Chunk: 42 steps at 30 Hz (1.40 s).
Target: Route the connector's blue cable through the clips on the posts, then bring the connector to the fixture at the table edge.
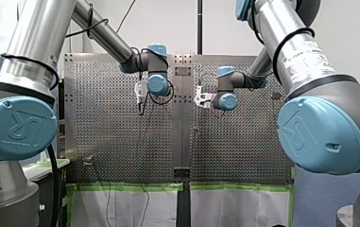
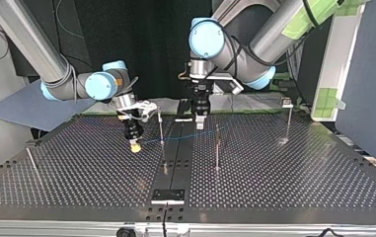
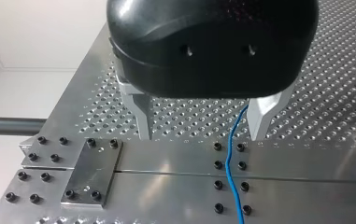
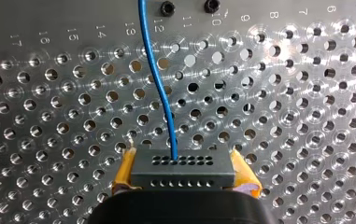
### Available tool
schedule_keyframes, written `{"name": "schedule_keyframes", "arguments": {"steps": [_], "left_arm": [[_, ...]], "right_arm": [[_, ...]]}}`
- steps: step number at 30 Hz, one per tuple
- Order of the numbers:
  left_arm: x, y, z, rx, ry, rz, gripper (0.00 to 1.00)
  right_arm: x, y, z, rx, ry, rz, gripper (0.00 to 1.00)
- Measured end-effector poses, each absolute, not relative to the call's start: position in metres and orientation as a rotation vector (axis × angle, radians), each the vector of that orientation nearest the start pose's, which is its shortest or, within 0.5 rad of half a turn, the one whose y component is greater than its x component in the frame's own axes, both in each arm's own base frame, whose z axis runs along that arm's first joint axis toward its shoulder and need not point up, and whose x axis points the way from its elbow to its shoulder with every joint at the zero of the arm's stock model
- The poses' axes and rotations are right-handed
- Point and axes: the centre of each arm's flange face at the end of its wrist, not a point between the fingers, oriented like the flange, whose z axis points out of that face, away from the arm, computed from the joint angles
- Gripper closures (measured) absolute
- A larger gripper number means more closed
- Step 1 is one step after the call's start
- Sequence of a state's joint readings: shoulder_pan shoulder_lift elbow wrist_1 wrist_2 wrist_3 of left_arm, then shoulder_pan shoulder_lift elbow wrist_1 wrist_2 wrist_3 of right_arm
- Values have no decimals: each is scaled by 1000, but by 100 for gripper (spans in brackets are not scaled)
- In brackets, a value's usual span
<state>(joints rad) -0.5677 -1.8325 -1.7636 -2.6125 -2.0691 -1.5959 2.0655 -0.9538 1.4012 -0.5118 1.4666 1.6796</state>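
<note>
In the right wrist view my right gripper (image 4: 182,179) is shut on the dark grey connector (image 4: 182,169), its yellow pads (image 4: 125,173) against both ends. The blue cable (image 4: 159,79) leaves the connector's face and runs ahead over the perforated plate. In the top view my right gripper (image 2: 135,143) hangs low at the left of the centre strip, and the cable (image 2: 175,138) runs from it past a thin post (image 2: 161,126) towards my left gripper (image 2: 200,121). My left gripper (image 3: 201,135) is open, and the cable (image 3: 231,177) passes between its metal fingers (image 3: 143,116), close to one of them.
More thin posts stand on the table (image 2: 284,192): one (image 2: 217,148) right of the centre strip, one (image 2: 289,123) at the far right, one (image 2: 32,163) at the left edge. A small plate fixture (image 2: 168,195) sits at the near table edge. A bolted plate (image 3: 89,172) lies beside my left gripper.
</note>
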Motion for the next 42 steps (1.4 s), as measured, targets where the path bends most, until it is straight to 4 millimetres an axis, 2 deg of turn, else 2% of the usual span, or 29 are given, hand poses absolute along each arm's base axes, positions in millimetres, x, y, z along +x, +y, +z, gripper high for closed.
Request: {"name": "schedule_keyframes", "arguments": {"steps": [8, 12, 16, 24, 31, 42], "left_arm": [[402, -360, 313, 61, 1510, -128, 0], [400, -360, 312, 80, 1512, -146, 0], [404, -367, 307, 104, 1519, -164, 0], [427, -376, 295, 72, 1524, -159, 0], [446, -370, 286, 14, 1535, -111, 0], [452, -366, 285, 3, 1530, -101, 0]], "right_arm": [[462, -551, 246, 1556, -925, 1751, 100], [463, -550, 246, 1556, -922, 1754, 100], [464, -550, 247, 1557, -921, 1754, 100], [465, -549, 246, 1559, -919, 1753, 100], [464, -549, 246, 1560, -920, 1752, 100], [464, -549, 246, 1560, -920, 1751, 100]]}}
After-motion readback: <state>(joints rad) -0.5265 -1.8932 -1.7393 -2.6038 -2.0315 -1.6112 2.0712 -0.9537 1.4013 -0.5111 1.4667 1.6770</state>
